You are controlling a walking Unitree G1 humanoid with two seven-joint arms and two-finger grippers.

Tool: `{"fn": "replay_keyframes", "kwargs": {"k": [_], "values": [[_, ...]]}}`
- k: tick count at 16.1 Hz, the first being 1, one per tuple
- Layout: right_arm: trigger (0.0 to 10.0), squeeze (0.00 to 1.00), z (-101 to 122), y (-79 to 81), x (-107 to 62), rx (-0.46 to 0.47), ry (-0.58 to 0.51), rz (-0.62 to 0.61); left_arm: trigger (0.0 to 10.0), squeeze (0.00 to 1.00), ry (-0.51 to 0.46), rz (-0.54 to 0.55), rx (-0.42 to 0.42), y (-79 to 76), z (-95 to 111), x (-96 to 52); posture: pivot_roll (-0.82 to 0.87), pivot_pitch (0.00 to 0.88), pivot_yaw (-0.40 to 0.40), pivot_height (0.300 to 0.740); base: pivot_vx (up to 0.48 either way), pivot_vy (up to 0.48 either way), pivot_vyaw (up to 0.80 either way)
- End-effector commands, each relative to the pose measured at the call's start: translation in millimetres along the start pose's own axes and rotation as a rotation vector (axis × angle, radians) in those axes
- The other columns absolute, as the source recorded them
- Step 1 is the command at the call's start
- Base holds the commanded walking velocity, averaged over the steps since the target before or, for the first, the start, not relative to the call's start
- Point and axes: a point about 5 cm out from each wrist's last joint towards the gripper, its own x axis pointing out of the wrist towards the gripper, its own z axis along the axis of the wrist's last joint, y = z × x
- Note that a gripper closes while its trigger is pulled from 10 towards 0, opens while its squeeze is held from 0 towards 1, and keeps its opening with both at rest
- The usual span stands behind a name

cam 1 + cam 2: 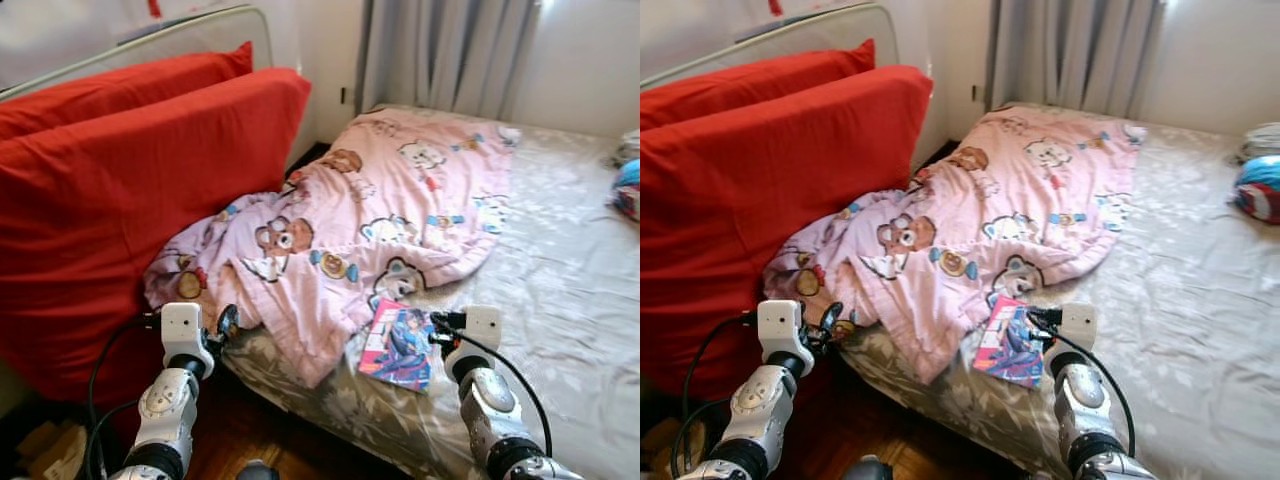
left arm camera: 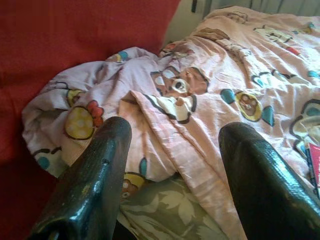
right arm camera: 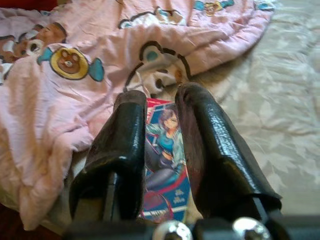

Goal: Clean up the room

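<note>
A crumpled pink blanket [image 1: 380,210] printed with teddy bears lies across the bed and hangs over its front edge. Beside it, near that edge, a colourful comic book [image 1: 398,345] lies flat on the sheet. My right gripper [image 1: 440,325] hovers just right of the book. In the right wrist view its fingers [image 3: 127,140] stand a narrow gap apart over the book [image 3: 162,150], holding nothing. My left gripper [image 1: 228,322] is at the bed's front left corner, wide open [image 2: 177,125], facing the blanket's bunched end [image 2: 165,100].
Two big red cushions [image 1: 130,190] lean upright at the left, against the bed. The grey flowered sheet [image 1: 560,260] is bare on the right, with a blue and red item [image 1: 628,188] at its far edge. Grey curtains [image 1: 440,50] hang behind. Wooden floor [image 1: 250,430] lies below.
</note>
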Motion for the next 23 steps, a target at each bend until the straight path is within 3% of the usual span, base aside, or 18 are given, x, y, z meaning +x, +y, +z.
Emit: {"fn": "replay_keyframes", "kwargs": {"k": [1,13,15,23], "values": [[10.0,0.0,-4.7,-1.5,-1.7,0.007,0.021,-0.01,10.0,0.0,0.005,0.006,-0.005,0.4,0.8,1.1,0.04,0.0,0.021,0.634,0.0,0.0,0.0],[10.0,0.0,-3.4,2.3,0.3,-0.032,0.036,0.022,10.0,0.0,0.011,0.001,-0.007,-0.3,1.2,1.7,0.04,0.0,0.024,0.634,0.0,0.0,0.0],[10.0,0.0,-2.9,6.1,0.4,-0.039,0.024,0.04,10.0,0.0,0.012,0.003,-0.006,0.0,1.4,1.6,0.04,0.0,0.024,0.634,0.0,0.0,0.8],[10.0,0.0,-5.9,4.9,-0.4,-0.017,0.043,0.022,10.0,0.0,0.01,0.002,-0.013,-0.9,1.8,1.8,0.04,0.0,0.022,0.634,0.0,0.0,0.0]]}}
